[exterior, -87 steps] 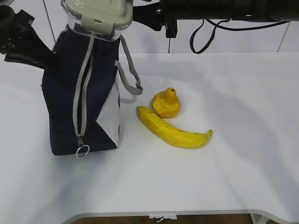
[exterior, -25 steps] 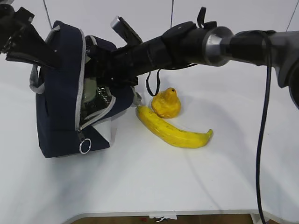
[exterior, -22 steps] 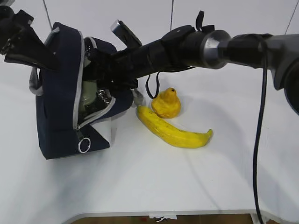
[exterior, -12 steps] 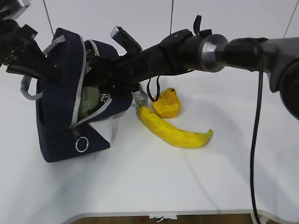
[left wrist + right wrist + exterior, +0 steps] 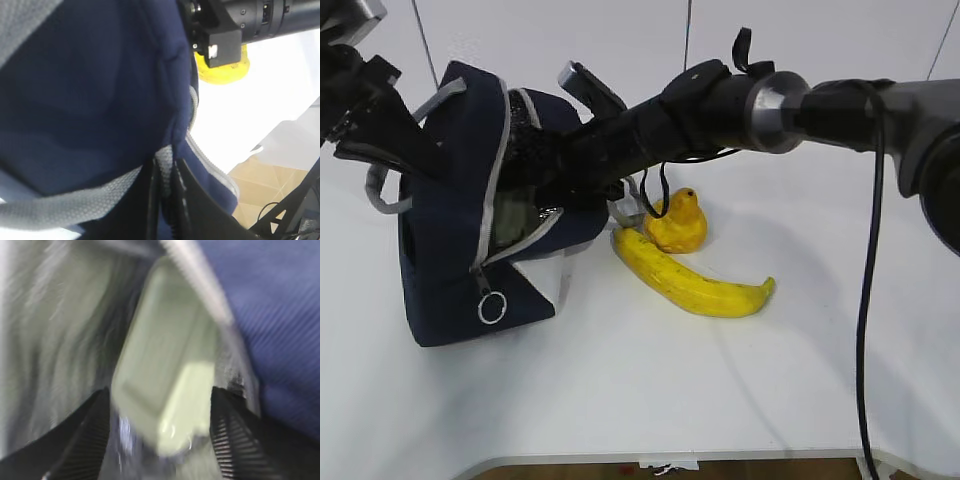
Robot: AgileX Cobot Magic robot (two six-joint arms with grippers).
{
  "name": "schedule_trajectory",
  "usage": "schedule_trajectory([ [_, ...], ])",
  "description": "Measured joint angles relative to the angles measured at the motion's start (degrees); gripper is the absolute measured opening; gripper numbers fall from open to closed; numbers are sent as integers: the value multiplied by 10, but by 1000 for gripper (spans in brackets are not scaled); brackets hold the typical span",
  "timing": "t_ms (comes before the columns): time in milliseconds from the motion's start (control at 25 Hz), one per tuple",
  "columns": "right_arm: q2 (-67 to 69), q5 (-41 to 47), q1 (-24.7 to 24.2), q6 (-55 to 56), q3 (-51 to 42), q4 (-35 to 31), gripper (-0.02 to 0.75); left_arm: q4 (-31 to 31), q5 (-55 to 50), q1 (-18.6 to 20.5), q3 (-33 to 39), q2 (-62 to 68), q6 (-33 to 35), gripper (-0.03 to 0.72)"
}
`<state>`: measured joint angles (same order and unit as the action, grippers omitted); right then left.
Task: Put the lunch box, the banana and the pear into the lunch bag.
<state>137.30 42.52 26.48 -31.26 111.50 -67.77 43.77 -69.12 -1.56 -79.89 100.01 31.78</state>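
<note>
We tilt the bag (image 5: 450, 240) with the left jaws clamped on its handle (image 5: 162, 160) so the box (image 5: 165, 380) sits inside, right jaws apart; banana (image 5: 690, 280) and pear (image 5: 677, 222) lie right of the bag.

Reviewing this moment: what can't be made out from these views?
- Exterior view: right gripper, hidden inside the lunch bag.
- Right wrist view: lunch box blurred; contact with the fingers unclear.
- Left wrist view: bag fabric fills much of the frame; pear mostly hidden by the right arm.
</note>
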Motion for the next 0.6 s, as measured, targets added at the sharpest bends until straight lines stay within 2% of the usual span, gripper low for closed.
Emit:
schedule_trajectory([
  [200,0,27,-4,5,12,11,487,0,-1,0,0,0,0,14],
  [280,0,53,-8,19,31,35,489,0,-1,0,0,0,0,14],
  [600,0,240,-11,168,179,324,489,-1,-1,0,0,0,0,14],
])
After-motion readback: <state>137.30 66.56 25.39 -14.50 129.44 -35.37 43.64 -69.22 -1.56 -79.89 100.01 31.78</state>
